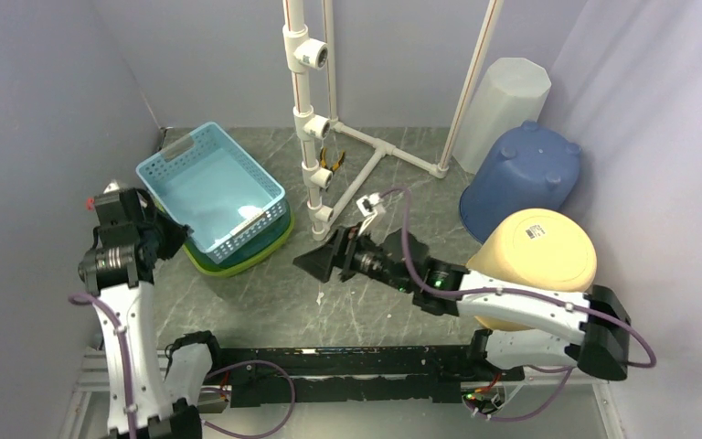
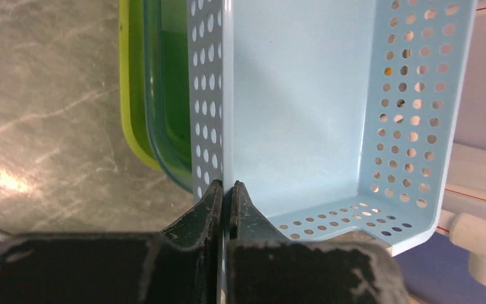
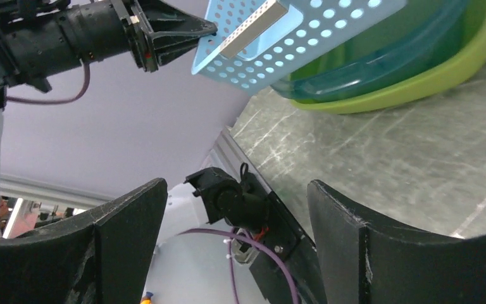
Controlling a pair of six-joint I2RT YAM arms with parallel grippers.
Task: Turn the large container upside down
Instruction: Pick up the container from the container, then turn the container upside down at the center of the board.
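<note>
The large container is a light blue perforated basket (image 1: pixel 215 187), open side up and tilted, resting on a stacked teal tub (image 1: pixel 277 229) and lime green tub (image 1: pixel 258 258) at the left of the table. My left gripper (image 1: pixel 175 233) is shut on the basket's near wall; in the left wrist view the fingers (image 2: pixel 226 187) pinch the thin wall of the basket (image 2: pixel 297 95). My right gripper (image 1: pixel 315 261) is open and empty at the table's middle, right of the basket. The right wrist view shows the basket (image 3: pixel 291 38) lifted at its gripped end.
A white PVC pipe frame (image 1: pixel 315 137) stands to the right of the basket with orange-handled pliers (image 1: pixel 332 160) on it. An upturned blue bucket (image 1: pixel 521 178), an upturned cream bucket (image 1: pixel 539 251) and a white octagonal bin (image 1: pixel 503 101) crowd the right side. Walls close in on both sides.
</note>
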